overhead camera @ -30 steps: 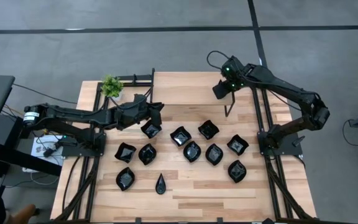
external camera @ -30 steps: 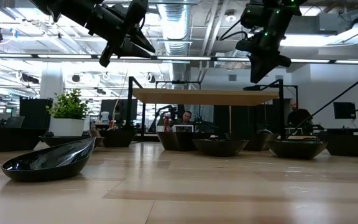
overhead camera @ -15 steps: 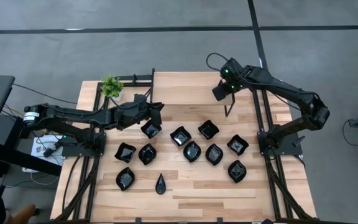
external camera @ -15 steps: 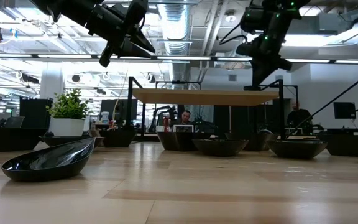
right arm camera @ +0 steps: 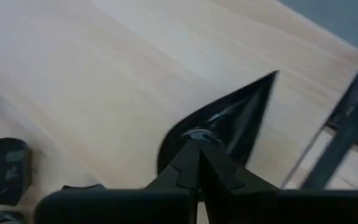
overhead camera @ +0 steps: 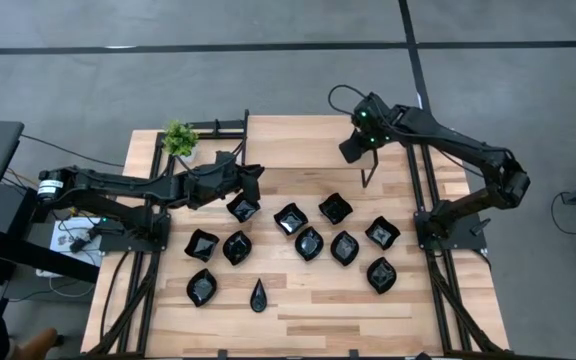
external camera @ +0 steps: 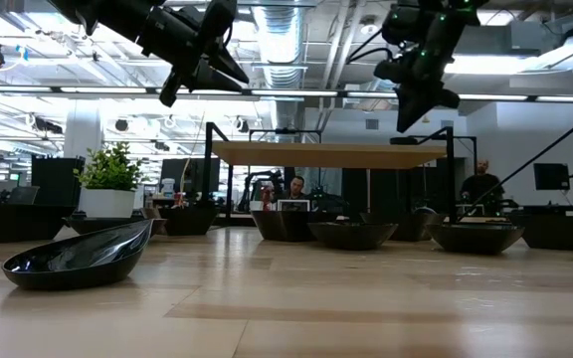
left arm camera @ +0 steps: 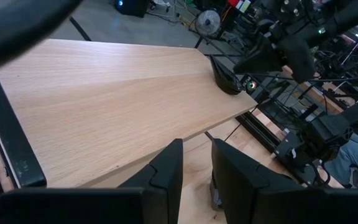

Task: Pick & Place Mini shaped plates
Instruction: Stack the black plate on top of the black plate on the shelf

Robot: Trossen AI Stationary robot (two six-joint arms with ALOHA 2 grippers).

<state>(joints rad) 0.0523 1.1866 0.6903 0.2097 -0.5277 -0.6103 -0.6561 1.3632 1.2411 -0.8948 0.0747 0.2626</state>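
Held item: none; one glossy black teardrop-shaped mini plate (right arm camera: 241, 118) rests on the raised wooden shelf above the far half of the light wooden slatted table (overhead camera: 298, 140), beneath the right gripper, with its pointed end directed away from the fingers.

Right gripper (overhead camera: 364, 158): jaws shut and empty above that teardrop plate; the two dark fingers (right arm camera: 188, 163) meet with no gap visible in the right wrist view; the gripper hangs over the far right part of the table, well apart from the plates lying on it.

Remaining glossy black mini plates: eleven lie on the near half of the table in loose rows; these include a wavy-edged square plate (overhead camera: 335, 208), a second wavy-edged square plate (overhead camera: 243, 208) and a small teardrop plate (overhead camera: 258, 295) nearest the front edge; in the low view that teardrop plate (external camera: 78, 259) sits closest to the camera.

Left gripper (overhead camera: 251, 180): jaws released to a narrow gap, with nothing between the fingers (left arm camera: 166, 171) in the left wrist view; the gripper hovers above the table just beyond the second wavy-edged square plate, not touching it.

Surroundings: a small green potted plant (overhead camera: 179, 138) stands at the far left corner of the table.
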